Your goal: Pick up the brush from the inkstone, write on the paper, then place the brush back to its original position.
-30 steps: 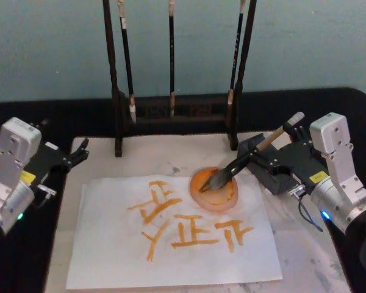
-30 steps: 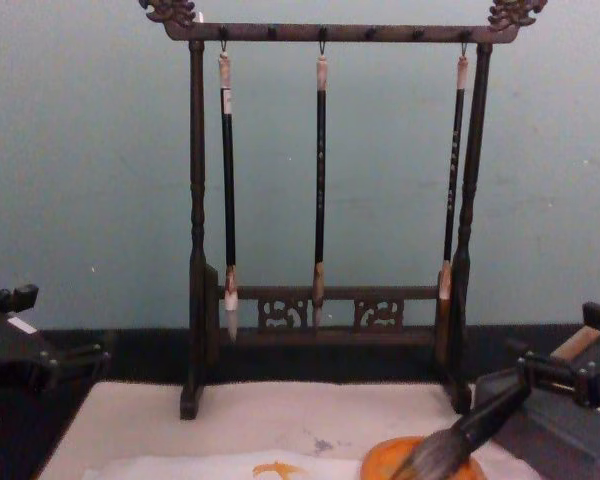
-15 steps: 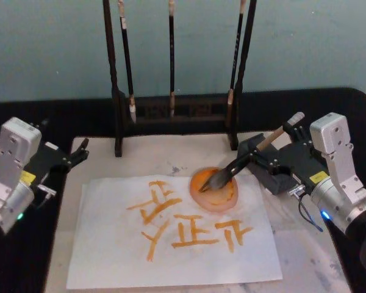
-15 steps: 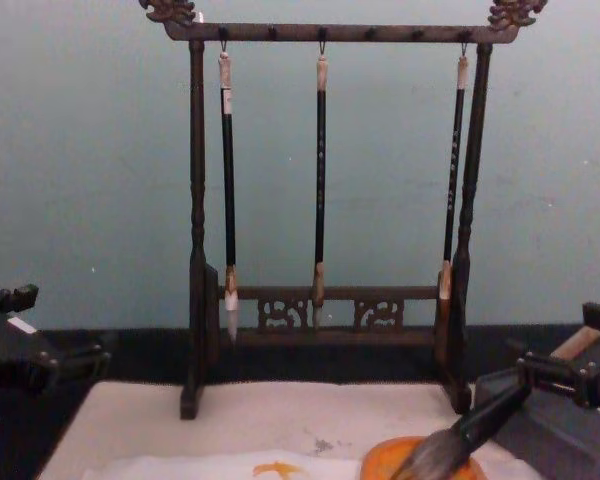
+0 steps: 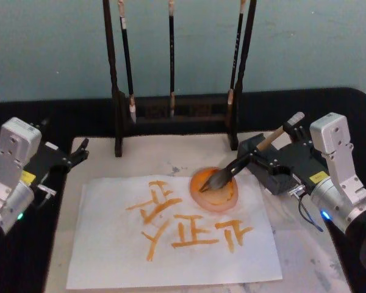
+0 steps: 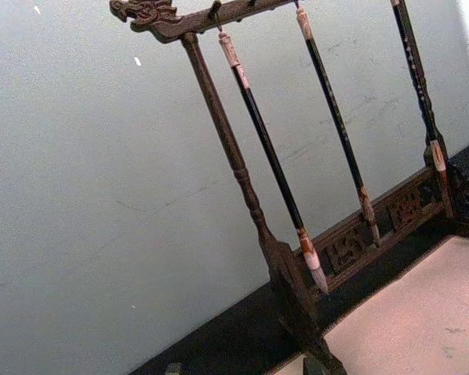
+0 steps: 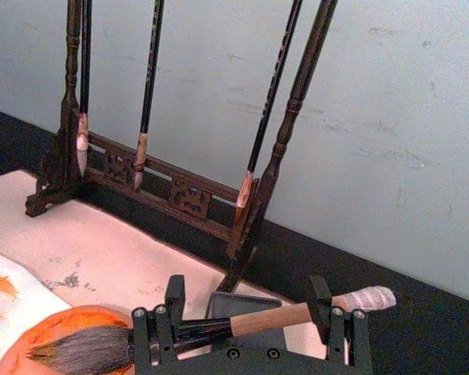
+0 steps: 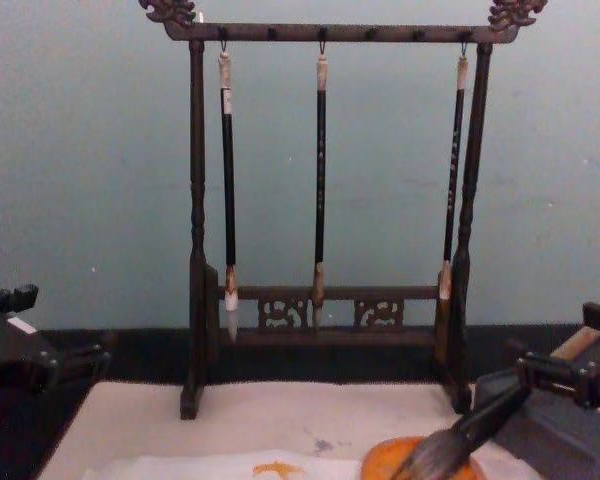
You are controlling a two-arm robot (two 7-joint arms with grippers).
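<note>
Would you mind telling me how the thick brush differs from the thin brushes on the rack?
The thick brush has a pale wooden handle; the thin brushes have black ones. It lies slanted under the right gripper, bushy dark bristles on the orange dish; they hang upright, tips small and pale. All have bristles pointing down.

Black table [image 5: 305,107]; cream felt mat [image 5: 305,256], brush rack [image 5: 177,116] on it.

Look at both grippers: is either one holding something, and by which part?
The right gripper holds nothing; it is open over the brush, bristles resting on the orange dish. The left gripper holds nothing, parked at the mat's left edge.
</note>
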